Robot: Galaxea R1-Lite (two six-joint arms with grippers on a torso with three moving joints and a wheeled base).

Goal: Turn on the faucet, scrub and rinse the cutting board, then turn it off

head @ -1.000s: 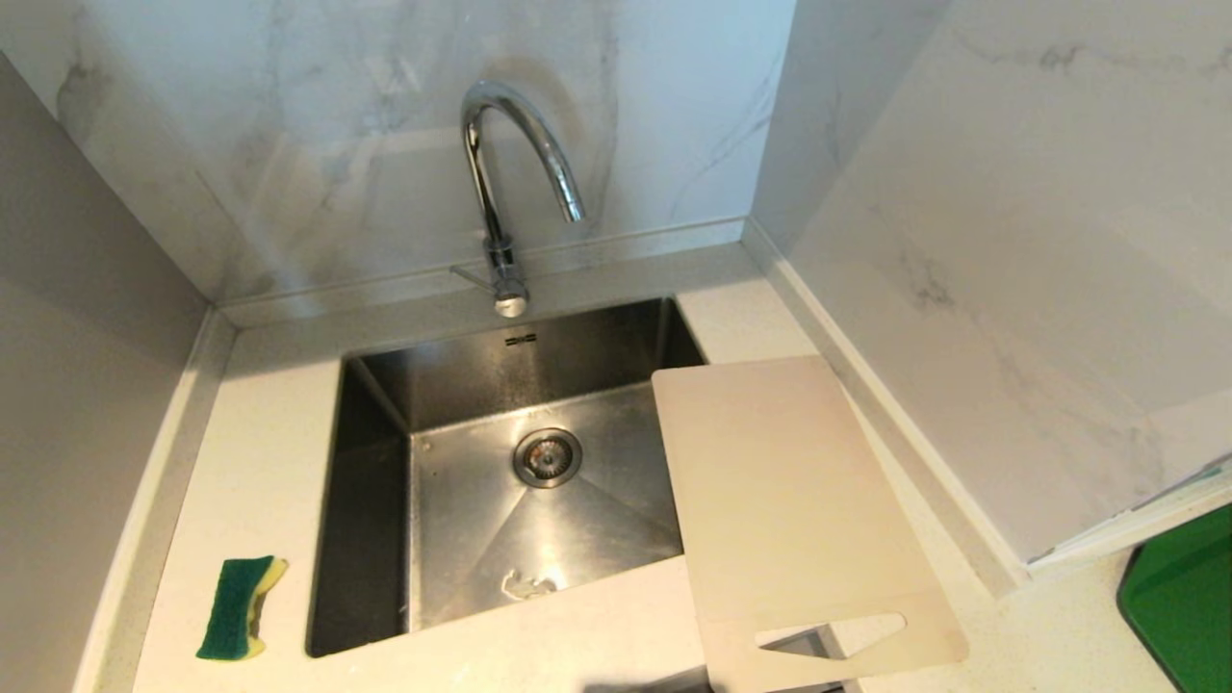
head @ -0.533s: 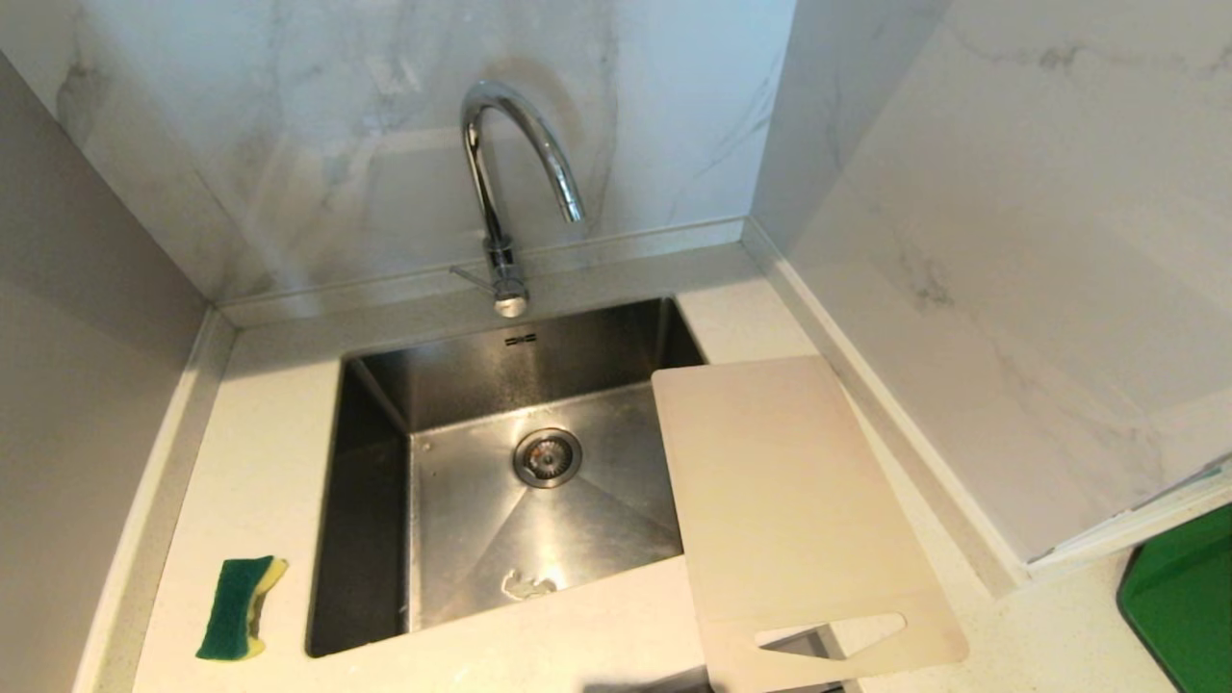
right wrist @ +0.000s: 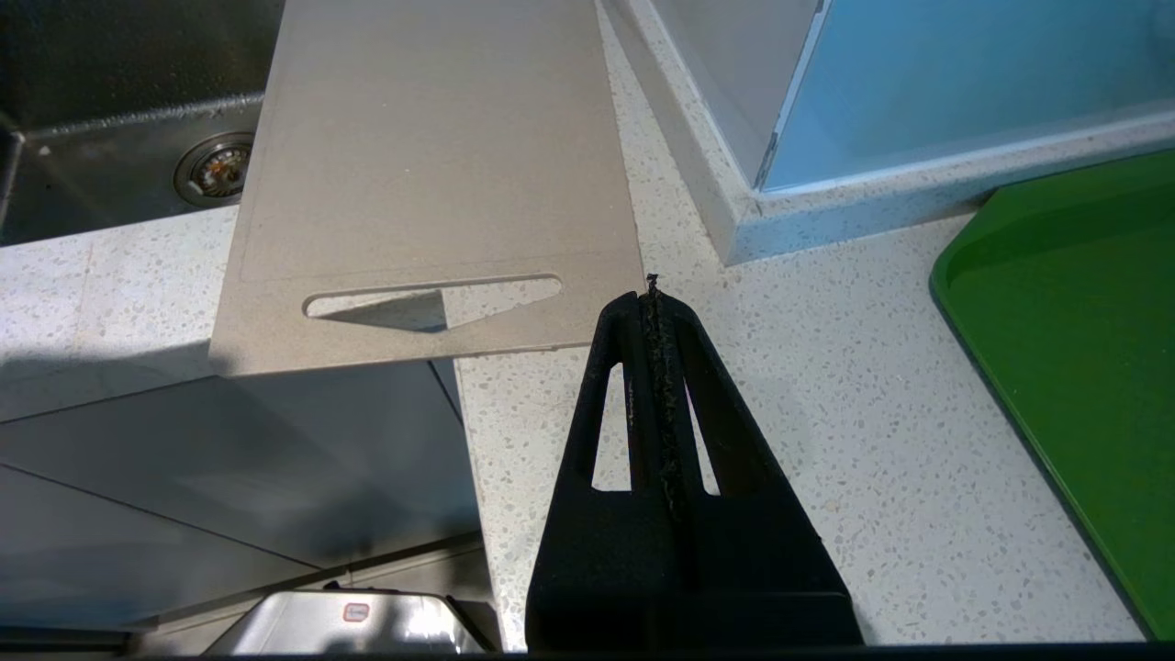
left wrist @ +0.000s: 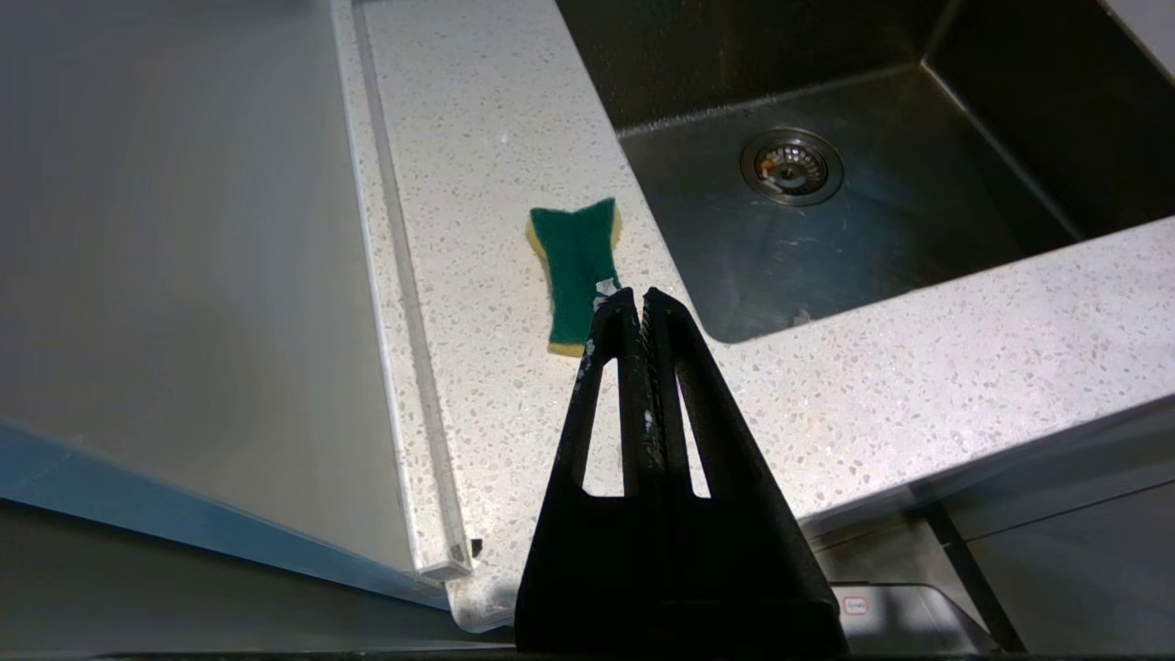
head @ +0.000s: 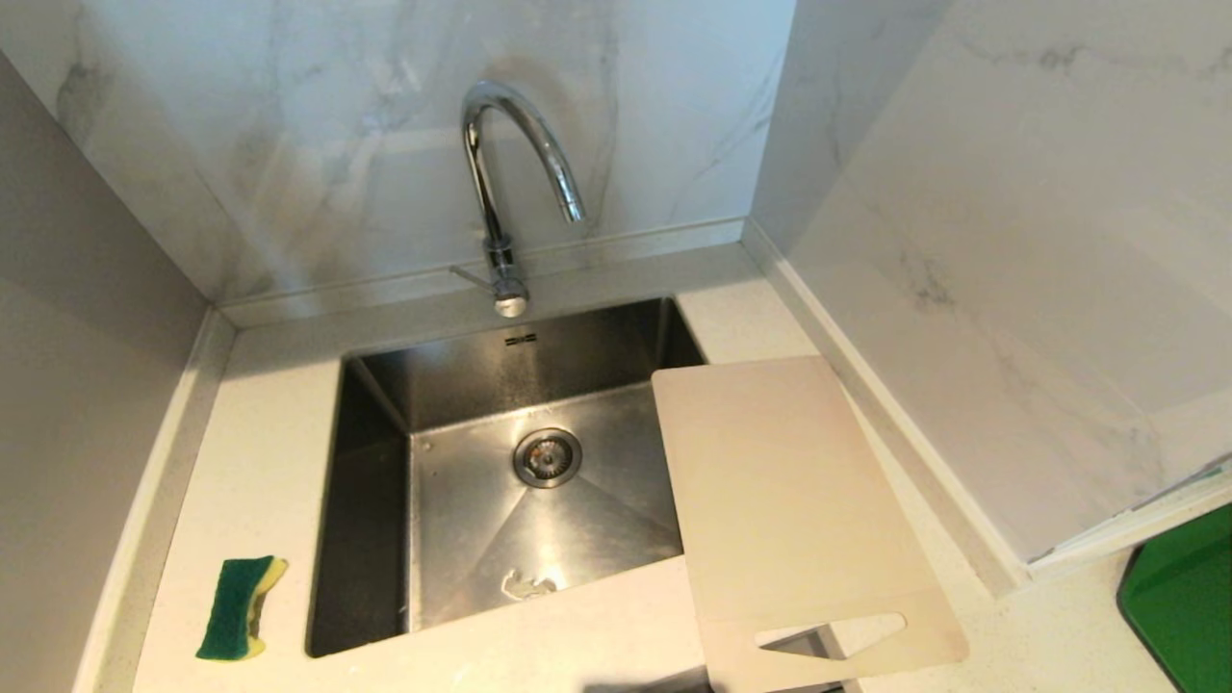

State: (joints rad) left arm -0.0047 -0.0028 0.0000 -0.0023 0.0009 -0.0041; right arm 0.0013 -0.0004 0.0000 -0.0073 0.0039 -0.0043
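Sink [head: 371, 500] dry, faucet [head: 500, 173] behind it. Cutting board [head: 789, 510] flat on counter right of sink, handle end overhanging front edge. Sponge [head: 239, 608] left of sink. Left gripper [left wrist: 640, 298] pressed together, empty, above counter near sponge. Right gripper [right wrist: 652, 298] pressed together, empty, beside board's handle end.

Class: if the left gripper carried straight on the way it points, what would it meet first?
Probably the sponge: the shut left gripper points at it on the countertop, though depth is unclear.
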